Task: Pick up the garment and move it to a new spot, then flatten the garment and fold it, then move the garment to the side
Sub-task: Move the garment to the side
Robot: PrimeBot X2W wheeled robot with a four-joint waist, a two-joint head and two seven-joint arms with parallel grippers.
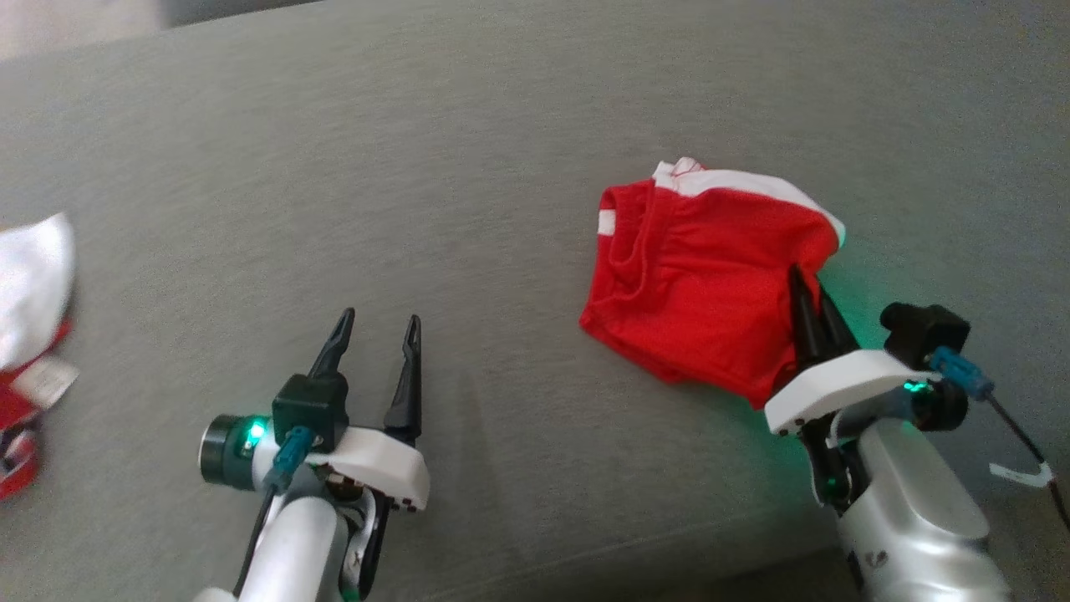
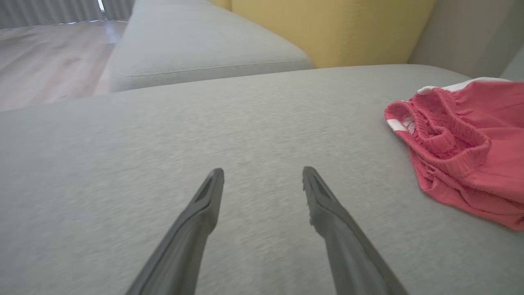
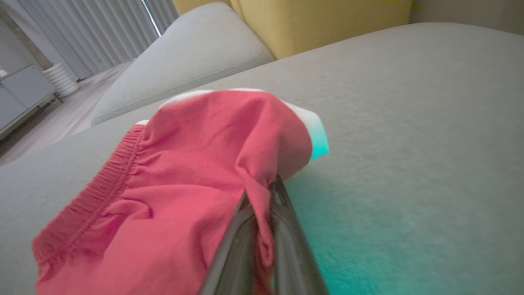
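Softness governs how the garment [image 1: 702, 276] will behave: it is a pair of thin red shorts with white trim [image 1: 736, 180], light and limp, so I judge it will sag and bunch from any single hold rather than keep its shape. It lies crumpled on the right part of the grey sofa seat [image 1: 418, 167], back from the front edge, with its gathered waistband [image 2: 446, 139] turned toward the seat's left side. The right pincer [image 1: 808, 280] is clamped shut on a pinched ridge of red cloth at the garment's near right edge, and the fabric tents up around the fingers. The left pincer [image 1: 380, 315] stands wide open over bare seat, well apart from the garment and holding nothing. One pinch should be enough to carry so light a thing, though it would hang in a clump. For flattening, the stiffer waistband looks like the better place to take hold, one pincer at each end. A separate heap of white and red clothes [image 1: 33, 284] sits at the seat's far left edge.
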